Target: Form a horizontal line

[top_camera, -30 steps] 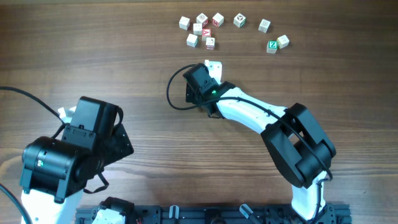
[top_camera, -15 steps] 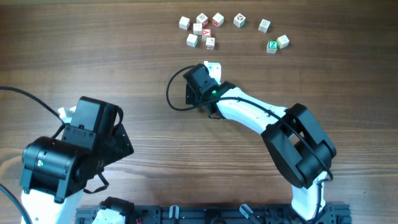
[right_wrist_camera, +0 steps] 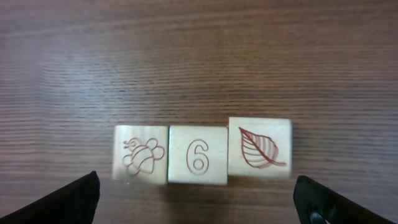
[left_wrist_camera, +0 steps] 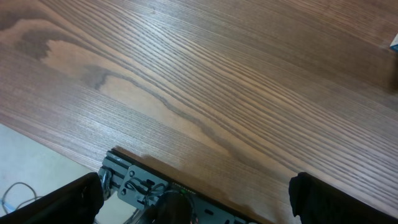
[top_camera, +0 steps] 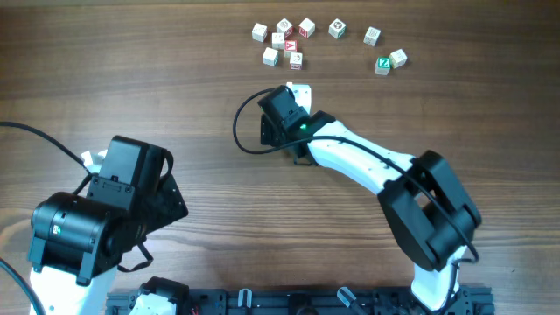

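Observation:
The horizontal line (right_wrist_camera: 200, 154) is three whitish cubes touching side by side in the right wrist view: a bee cube (right_wrist_camera: 140, 154), a "6" cube (right_wrist_camera: 198, 155) and a leaf cube (right_wrist_camera: 259, 148). The leaf cube sits slightly higher than the other two. My right gripper (right_wrist_camera: 198, 200) is open, its fingertips wide apart just in front of the row and touching nothing. In the overhead view the right gripper (top_camera: 294, 94) covers most of the row. My left gripper (left_wrist_camera: 199, 196) is open and empty over the table's front edge.
Several loose cubes with red marks (top_camera: 284, 39) lie at the far edge. Two more, one with a green Z (top_camera: 382, 63), lie to their right. The left arm (top_camera: 114, 201) is at the front left. A black rail (left_wrist_camera: 161, 186) runs along the front edge.
The right arm's elbow has shifted slightly right and toward the front. The gripper stays over the row. The left arm has not moved.

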You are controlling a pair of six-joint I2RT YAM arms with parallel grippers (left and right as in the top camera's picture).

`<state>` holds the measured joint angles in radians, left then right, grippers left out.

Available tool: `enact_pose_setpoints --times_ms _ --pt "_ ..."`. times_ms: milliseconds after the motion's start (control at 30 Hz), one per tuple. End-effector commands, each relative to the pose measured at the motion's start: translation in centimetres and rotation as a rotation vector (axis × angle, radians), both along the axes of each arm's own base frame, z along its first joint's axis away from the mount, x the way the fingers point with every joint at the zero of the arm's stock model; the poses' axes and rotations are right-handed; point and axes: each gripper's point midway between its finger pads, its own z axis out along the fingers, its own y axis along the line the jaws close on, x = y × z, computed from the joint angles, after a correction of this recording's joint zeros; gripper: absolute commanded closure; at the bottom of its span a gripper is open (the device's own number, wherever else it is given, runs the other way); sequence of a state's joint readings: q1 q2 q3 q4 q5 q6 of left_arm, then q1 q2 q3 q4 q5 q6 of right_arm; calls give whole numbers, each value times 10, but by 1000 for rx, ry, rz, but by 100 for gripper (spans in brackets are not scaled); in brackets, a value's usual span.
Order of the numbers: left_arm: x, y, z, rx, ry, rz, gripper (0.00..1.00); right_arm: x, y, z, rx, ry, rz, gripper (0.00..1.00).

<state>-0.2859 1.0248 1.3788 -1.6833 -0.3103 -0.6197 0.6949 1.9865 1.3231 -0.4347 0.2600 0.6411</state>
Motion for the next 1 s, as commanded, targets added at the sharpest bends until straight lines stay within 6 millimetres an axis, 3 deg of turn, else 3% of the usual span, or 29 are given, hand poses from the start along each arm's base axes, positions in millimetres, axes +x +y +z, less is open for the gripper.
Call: enact_pose_setpoints --times_ms 0,267,300,400,467,500,700,967 --pt "1 3 0 11 -3 25 0 4 4 36 43 -43 10 0" --pt "0 3 0 11 -3 25 0 10 4 41 22 -80 33 0" --pt "0 3 0 11 -3 25 0 16 2 45 3 -115 32 10" --pt "1 3 0 11 -3 25 0 29 -8 50 -4 -159 -11 64" --pt "0 3 0 11 -3 24 0 39 -15 53 20 -170 -33 89" --pt "0 3 0 11 -3 24 0 45 -17 53 49 -167 -38 95" --pt "0 3 0 11 -3 24 0 68 -32 50 183 -129 -21 95" --pt "1 3 0 11 -3 24 0 69 -25 46 230 -109 20 96"
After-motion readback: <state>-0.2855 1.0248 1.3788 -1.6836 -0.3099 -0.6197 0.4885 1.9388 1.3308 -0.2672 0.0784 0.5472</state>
